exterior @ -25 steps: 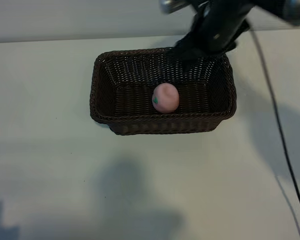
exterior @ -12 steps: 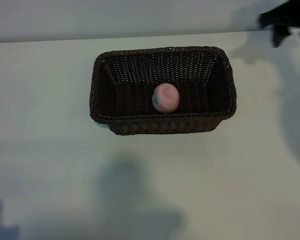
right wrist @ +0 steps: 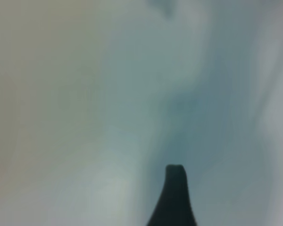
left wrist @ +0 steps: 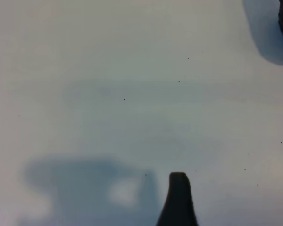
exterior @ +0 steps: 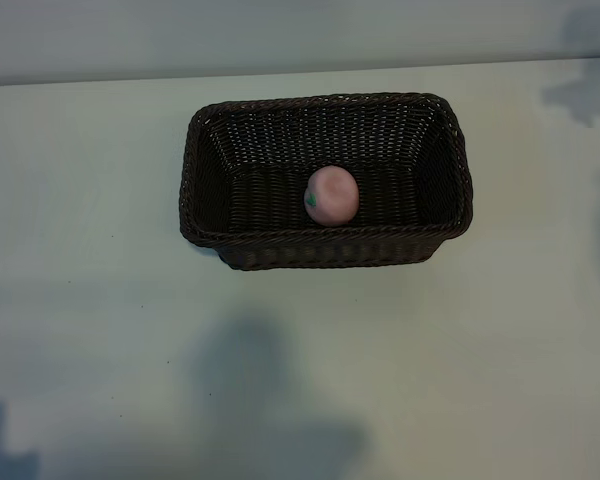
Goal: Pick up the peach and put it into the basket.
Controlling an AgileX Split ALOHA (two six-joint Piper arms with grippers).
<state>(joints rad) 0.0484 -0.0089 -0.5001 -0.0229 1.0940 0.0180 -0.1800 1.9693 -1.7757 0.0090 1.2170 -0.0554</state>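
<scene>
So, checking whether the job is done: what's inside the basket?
Inside the basket one peach rests on the woven floor by the near wall. The floor under it is hidden.

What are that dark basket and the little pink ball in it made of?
The basket looks like dark-brown woven wicker, going by its ribbed weave. The peach looks like smooth matte plastic or foam; which one I cannot tell.

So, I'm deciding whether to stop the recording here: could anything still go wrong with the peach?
Little, I think. The peach lies inside the basket, close to its near wall, and might roll a bit if the basket were bumped. Neither arm shows in the exterior view, so a knock seems unlikely.
</scene>
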